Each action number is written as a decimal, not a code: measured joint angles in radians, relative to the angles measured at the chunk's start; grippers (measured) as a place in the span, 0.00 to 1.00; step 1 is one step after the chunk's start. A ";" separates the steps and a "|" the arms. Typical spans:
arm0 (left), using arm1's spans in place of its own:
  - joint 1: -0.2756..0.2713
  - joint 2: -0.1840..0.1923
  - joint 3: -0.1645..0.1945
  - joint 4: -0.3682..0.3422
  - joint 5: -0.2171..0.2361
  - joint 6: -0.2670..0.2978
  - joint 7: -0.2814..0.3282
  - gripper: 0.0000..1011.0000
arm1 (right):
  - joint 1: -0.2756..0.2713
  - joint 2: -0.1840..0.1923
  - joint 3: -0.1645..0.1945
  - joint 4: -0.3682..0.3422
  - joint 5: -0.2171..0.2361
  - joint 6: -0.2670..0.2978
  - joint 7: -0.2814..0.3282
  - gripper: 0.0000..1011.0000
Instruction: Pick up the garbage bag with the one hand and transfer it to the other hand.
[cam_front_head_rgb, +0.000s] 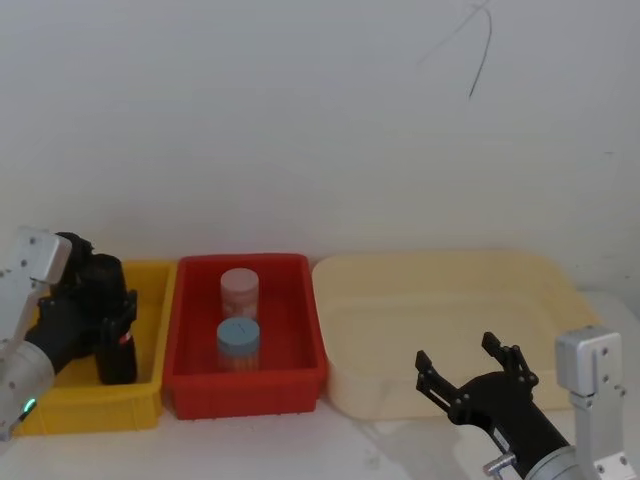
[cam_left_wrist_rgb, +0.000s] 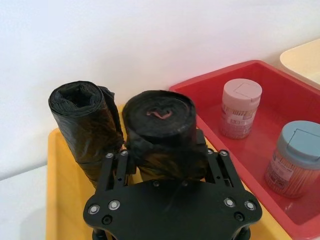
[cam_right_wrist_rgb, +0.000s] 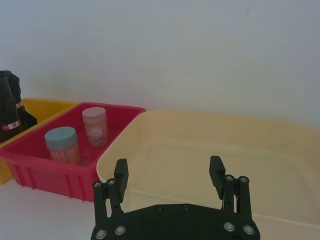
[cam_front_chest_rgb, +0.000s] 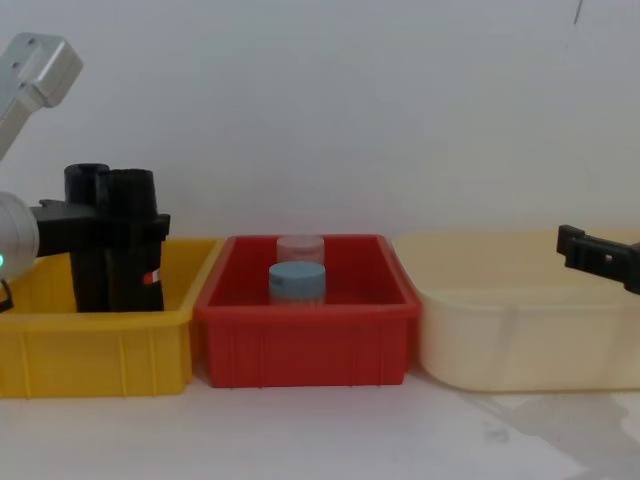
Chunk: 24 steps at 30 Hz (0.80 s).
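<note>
Closing on the smooth black cylindrical plastic garbage bag (cam_left_wrist_rgb: 160, 125) with the black two-finger left hand (cam_left_wrist_rgb: 165, 159); close to both flanks with the fingers (cam_left_wrist_rgb: 112, 172), no gap to see in left wrist view. Standing upright in the yellow plastic bin (cam_front_head_rgb: 150, 285) at 8 o'clock of head view, long axis vertical, red-and-white sticker low on the side. Bottom end hidden behind bin wall in chest view, so cannot tell if lifted off the floor. Just beside it, at its 9 o'clock in chest view: a lumpier black plastic roll (cam_left_wrist_rgb: 85, 117).

Hovering at 5 o'clock of head view with the black right hand (cam_front_head_rgb: 455, 352), spread wide apart, holding nothing, over the near rim of the cream plastic tub (cam_front_head_rgb: 560, 290). Between the two: red plastic bin (cam_front_head_rgb: 305, 330) with a pink-lidded jar (cam_front_head_rgb: 239, 288) and a blue-lidded jar (cam_front_head_rgb: 238, 338), on the white desk (cam_front_head_rgb: 300, 440).

Judged step: grasp under way, lift and handover not yet done.

Key relation: from garbage bag, right hand at 3 o'clock, well apart, across red plastic bin; left hand by far the nearer.

Probably needs raising straight up along the axis to clear bin wall and neighbour. Then carrying toward 3 o'clock above the jars, with one end left free for the right hand. Risk of slipping on slick film, of tipping the lumpier roll.
</note>
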 joint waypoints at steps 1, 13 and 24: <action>-0.001 -0.001 0.000 0.002 0.000 -0.001 -0.001 0.61 | 0.000 0.000 0.000 0.000 0.000 0.000 0.000 0.99; -0.002 0.002 -0.008 -0.032 -0.001 0.006 -0.017 0.53 | 0.000 0.000 0.000 0.000 0.000 0.000 0.000 0.99; -0.043 0.015 -0.040 -0.130 -0.055 0.063 -0.080 0.52 | 0.000 0.000 0.000 0.000 0.000 0.000 0.000 0.99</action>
